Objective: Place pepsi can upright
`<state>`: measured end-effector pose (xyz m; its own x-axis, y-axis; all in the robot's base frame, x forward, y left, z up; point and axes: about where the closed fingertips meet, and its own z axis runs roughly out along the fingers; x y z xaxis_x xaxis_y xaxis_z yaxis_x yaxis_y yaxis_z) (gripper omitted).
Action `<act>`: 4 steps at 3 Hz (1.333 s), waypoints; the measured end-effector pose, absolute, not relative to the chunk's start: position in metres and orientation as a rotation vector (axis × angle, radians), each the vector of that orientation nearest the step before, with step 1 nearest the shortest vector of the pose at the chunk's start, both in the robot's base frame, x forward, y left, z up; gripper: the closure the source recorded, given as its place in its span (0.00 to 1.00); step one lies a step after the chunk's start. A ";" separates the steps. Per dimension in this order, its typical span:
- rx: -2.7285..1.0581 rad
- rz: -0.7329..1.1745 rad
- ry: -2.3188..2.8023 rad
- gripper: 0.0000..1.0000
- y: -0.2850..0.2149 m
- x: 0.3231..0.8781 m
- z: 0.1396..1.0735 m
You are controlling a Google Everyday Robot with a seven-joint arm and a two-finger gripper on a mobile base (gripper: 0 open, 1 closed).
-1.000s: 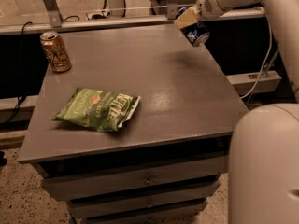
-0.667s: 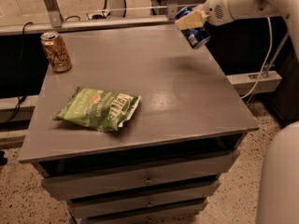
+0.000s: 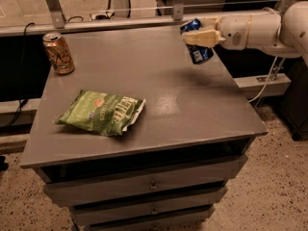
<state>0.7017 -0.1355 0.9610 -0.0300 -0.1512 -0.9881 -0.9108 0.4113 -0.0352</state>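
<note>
Gripper (image 3: 197, 38) sits in the upper right of the frame, reaching in from the right edge on the white arm (image 3: 255, 30). From my end I see its cream fingers (image 3: 208, 37) clamped across the middle of the pepsi can (image 3: 200, 55), with the dark-blue body showing both above and below them. I read the can as held slightly tilted, its upper end leaning toward the left of the frame. It hangs over the far right part of the grey table (image 3: 192, 109), near the back edge, and a soft dark patch lies on the tabletop just below it. I cannot tell for certain whether its lower rim touches the surface; it looks lifted clear.

Moving out from there, the stretch of tabletop toward the middle of the frame shows a dull sheen. A green chip bag (image 3: 102, 112) lies flat left of centre, well apart from the gripper, with its torn end pointing right. In the upper left an orange-gold can (image 3: 58, 53) stands upright near the far left corner of the table, well apart from the bag and from the held can.

Below the top, the front of the table has drawers (image 3: 144, 184) stacked one under another. A metal rail (image 3: 120, 23) runs along behind the table, and speckled floor (image 3: 274, 177) fills the lower right.
</note>
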 end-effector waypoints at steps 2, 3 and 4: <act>-1.092 0.904 1.085 1.00 -0.129 0.649 0.946; -1.117 0.897 0.969 1.00 -0.133 0.634 0.937; -1.097 0.911 0.917 1.00 -0.139 0.626 0.924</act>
<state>0.6264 -0.1395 0.9243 0.3469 0.1400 -0.9274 -0.9265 0.2051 -0.3156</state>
